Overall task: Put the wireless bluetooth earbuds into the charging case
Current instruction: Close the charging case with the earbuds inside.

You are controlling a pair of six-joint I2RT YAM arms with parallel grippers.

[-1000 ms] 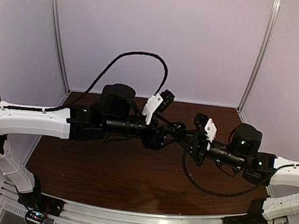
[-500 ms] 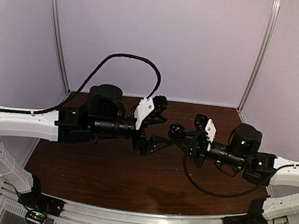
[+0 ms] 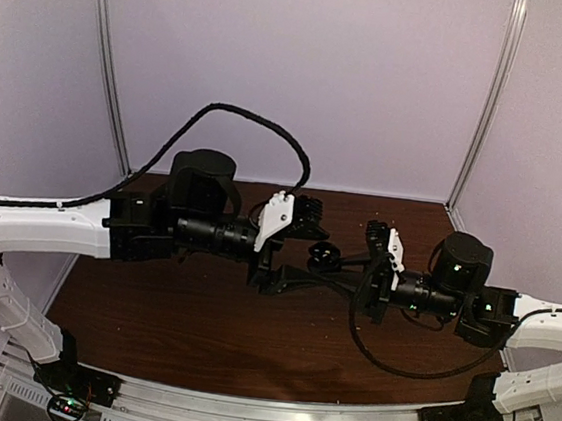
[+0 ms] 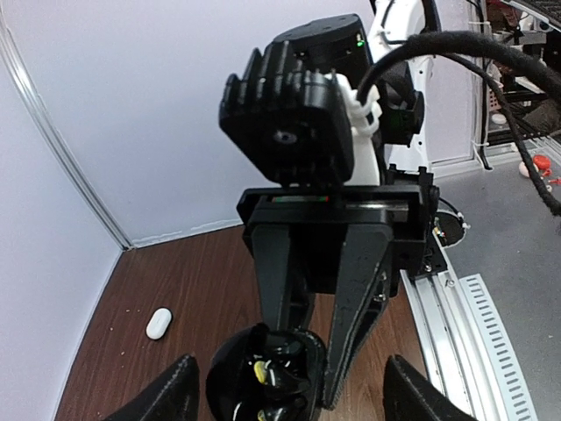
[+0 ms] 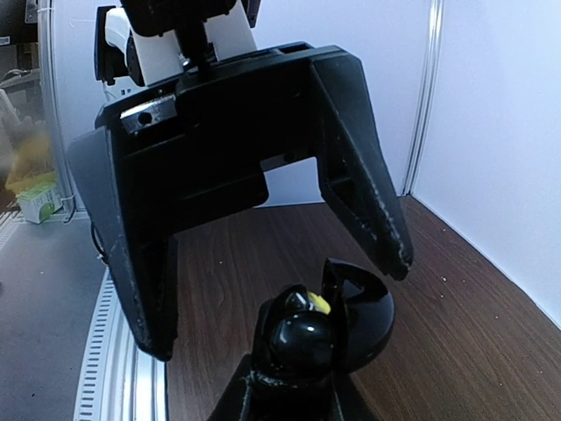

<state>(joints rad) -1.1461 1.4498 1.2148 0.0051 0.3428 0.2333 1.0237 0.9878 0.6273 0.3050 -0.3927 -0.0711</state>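
Observation:
My right gripper (image 5: 294,390) is shut on a black round puck (image 5: 355,324) with its hinged lid open. Black and yellow bits sit inside it (image 4: 263,377). My left gripper (image 4: 289,399) is open wide, its fingers (image 5: 372,219) either side of and just above the puck. In the top view the left gripper (image 3: 277,270) and right gripper (image 3: 334,260) meet above the table's middle. A small white oval pebble-shaped case (image 4: 159,323), lid shut, lies on the brown table near the wall. No white earbuds show.
The brown wooden table (image 3: 198,333) is walled in by pale panels at the back and sides. A metal rail (image 4: 456,324) runs along the near edge. Black cables (image 3: 251,117) loop over the left arm and under the right arm (image 3: 396,358).
The left arm drew back to the left, then turned its wrist and set its open fingers around the puck. The right gripper carried the puck a little left, toward it.

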